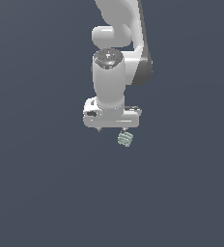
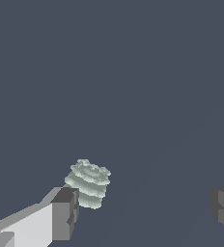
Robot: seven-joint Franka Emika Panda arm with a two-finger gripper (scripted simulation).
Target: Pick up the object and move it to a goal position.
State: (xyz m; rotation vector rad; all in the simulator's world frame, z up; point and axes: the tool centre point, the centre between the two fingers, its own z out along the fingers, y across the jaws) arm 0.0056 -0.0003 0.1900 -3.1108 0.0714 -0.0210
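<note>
Fingers (image 2: 65, 212) of the gripper (image 2: 143, 210) spread wide apart, the pale grey-green ridged block (image 2: 89, 183) just beside one.

The object (image 1: 125, 139) lies just beside one fingertip of the tool (image 2: 143, 207).

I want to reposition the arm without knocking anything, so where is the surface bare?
Bare everywhere except at the small pale grey-green ridged block, which sits beside one dark finger of the open white gripper. Between the fingers, past the block, is free.
</note>
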